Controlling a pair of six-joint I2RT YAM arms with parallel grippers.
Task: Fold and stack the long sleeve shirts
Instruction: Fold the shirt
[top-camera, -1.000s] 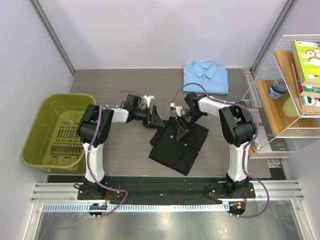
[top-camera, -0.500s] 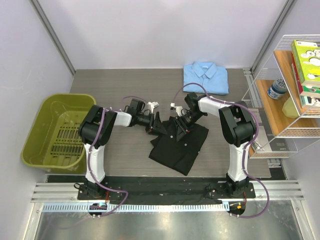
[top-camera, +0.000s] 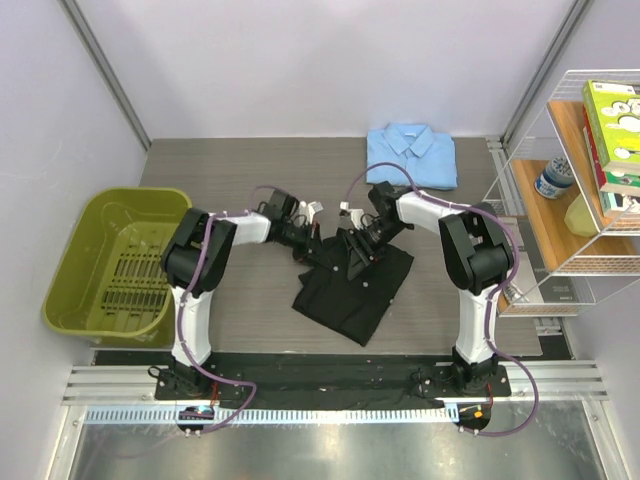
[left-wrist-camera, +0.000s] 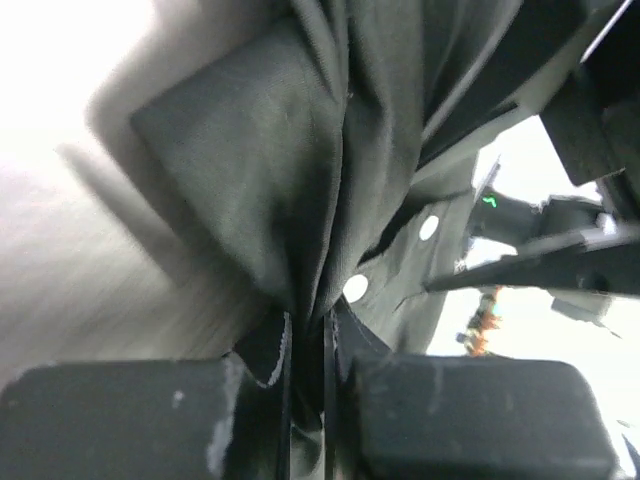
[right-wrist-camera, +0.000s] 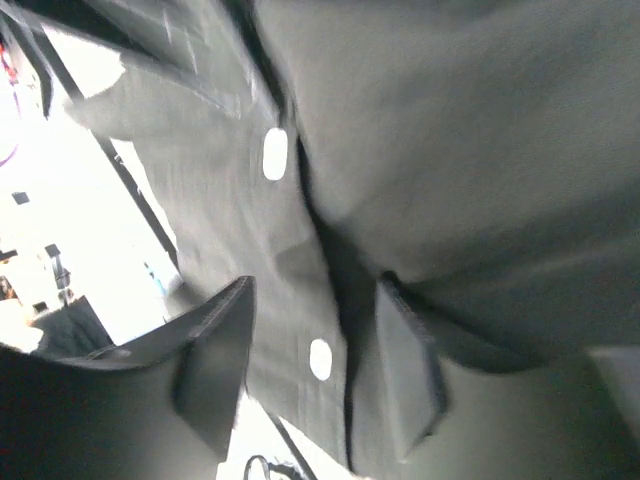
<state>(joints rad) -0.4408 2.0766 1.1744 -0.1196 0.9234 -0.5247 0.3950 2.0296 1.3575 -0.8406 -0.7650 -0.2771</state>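
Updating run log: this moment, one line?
left end effector shut on black shirt | right end effector open over it | blue shirt folded

Black shirt (top-camera: 350, 285), white buttons, rumpled and skewed at the middle of the worktop (top-camera: 240, 300), far edge bunched and pinched in left pincer (left-wrist-camera: 308, 340). Light blue shirt (top-camera: 412, 155) neatly folded, collar up, flat at far edge, well apart.

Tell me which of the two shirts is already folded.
The light blue shirt, lying neatly folded at the far side; the black shirt is rumpled.
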